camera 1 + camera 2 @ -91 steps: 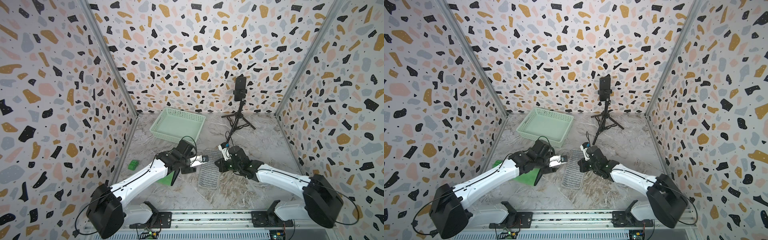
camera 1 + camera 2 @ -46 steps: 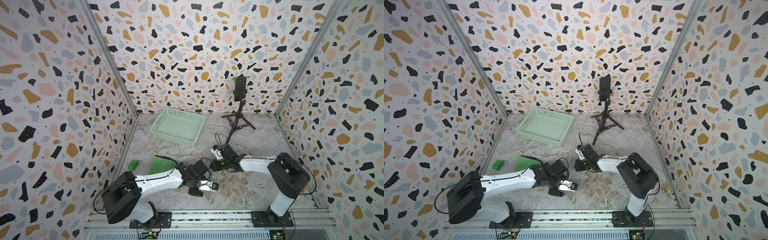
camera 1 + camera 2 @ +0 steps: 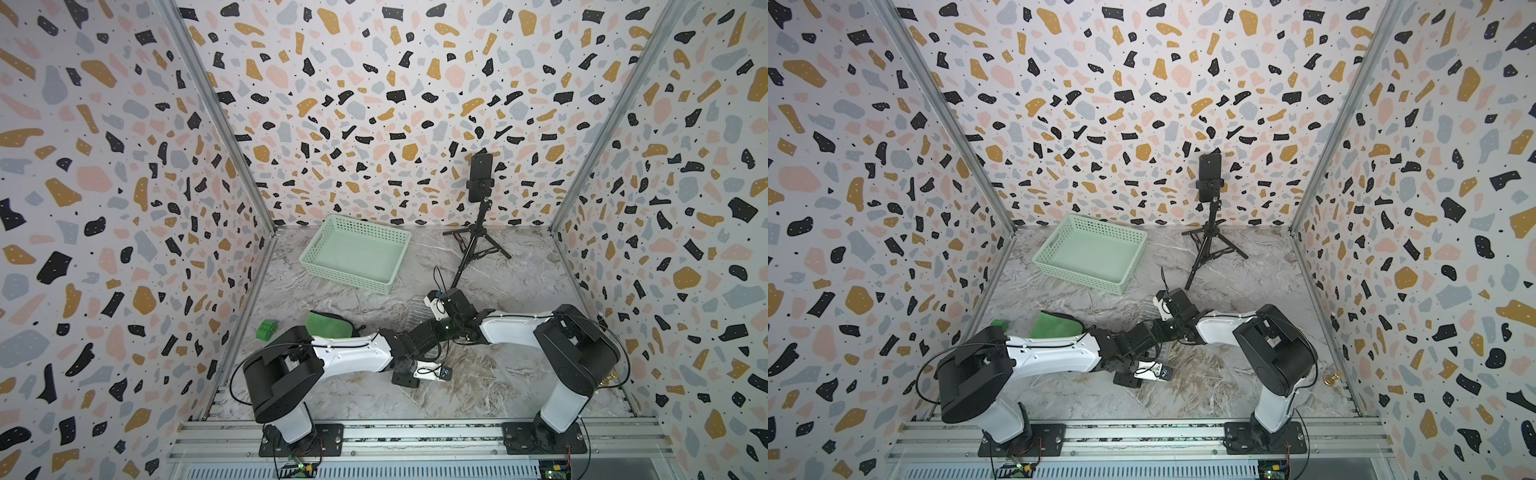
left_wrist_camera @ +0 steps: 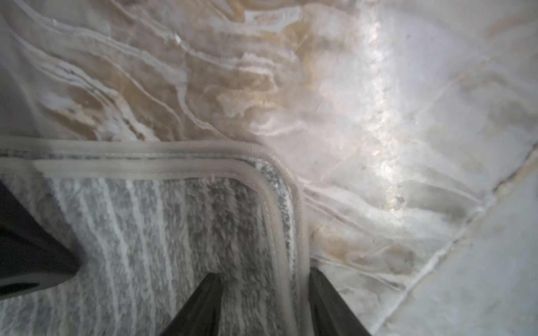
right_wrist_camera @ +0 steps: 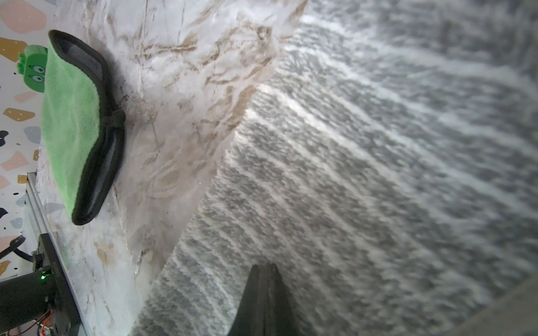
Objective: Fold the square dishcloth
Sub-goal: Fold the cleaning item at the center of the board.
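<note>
Dishcloth (image 4: 174,247): grey, white-striped, flat at mid-table, mostly hidden under both arms in both top views; two hems lie stacked at the corner seen from the left wrist, so one fold looks done.

Table (image 3: 478,386): marble-patterned, bare around the corner.

Basket (image 3: 345,274): pale green, empty, well apart at the back.

Green cloth (image 3: 328,324): black-edged, beside the left arm, not part of the job.

Left gripper (image 4: 263,273): fingers moderately apart, astride the doubled hem, one over the pile, one over bare table; holding nothing.

Right gripper (image 5: 265,266): fingers tight together, tips down at the striped pile; whether any fabric is caught cannot be told.

Handling note, as judgement: close squarely on both hems, not the upper one alone; lift low; keep the far side pinned so the layers stay aligned.
</note>
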